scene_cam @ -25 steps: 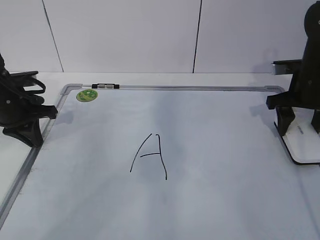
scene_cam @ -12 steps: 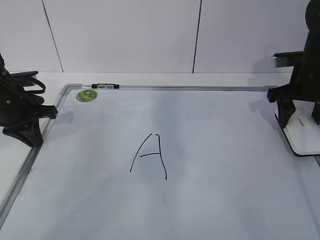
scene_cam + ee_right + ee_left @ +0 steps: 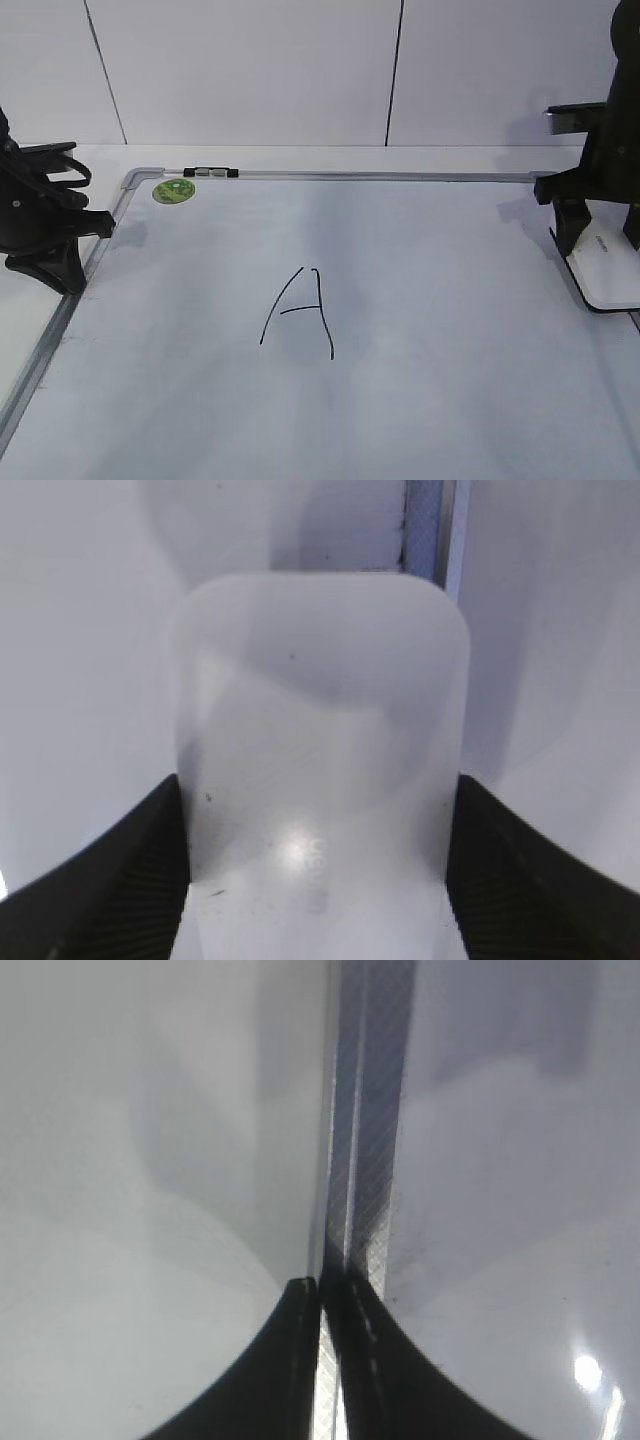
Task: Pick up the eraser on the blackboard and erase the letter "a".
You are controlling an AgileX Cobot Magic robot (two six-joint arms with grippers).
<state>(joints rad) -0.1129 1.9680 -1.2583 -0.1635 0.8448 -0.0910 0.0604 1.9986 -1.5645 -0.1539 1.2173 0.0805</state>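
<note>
Gripping step: you have the right claw (image 3: pixel 318 880) straddling the eraser (image 3: pixel 320 740), one finger at each long side; the wrist view shows the pads right against the flanks, so you are spread to its width, and I cannot tell whether you are pressing yet.
Eraser, where: it lies flat at the blackboard's (image 3: pixel 420 400) right edge, near the far corner, beside the silver frame, with its white top up.
Eraser, handling: judge it light and rigid, a hard plastic shell that will not give. The smooth glossy sides look slippery, so expect it to twist if you pinch near one end.
Where to hold: take the two long flanks around the middle of its length, low on the shell but above the dark felt edge, so the felt stays flat to the board.
Fragility: little risk to the eraser; the care goes to keeping the felt level when you wipe.
Left claw (image 3: pixel 322 1295): closed and empty, parked over the board's left frame rail, well apart from the work.
Mark to wipe: the only letter you can see is a hand-drawn "A" (image 3: pixel 298 312) near the board's middle, well apart from the eraser.
Worktop (image 3: pixel 300 155): white, under the board.
</note>
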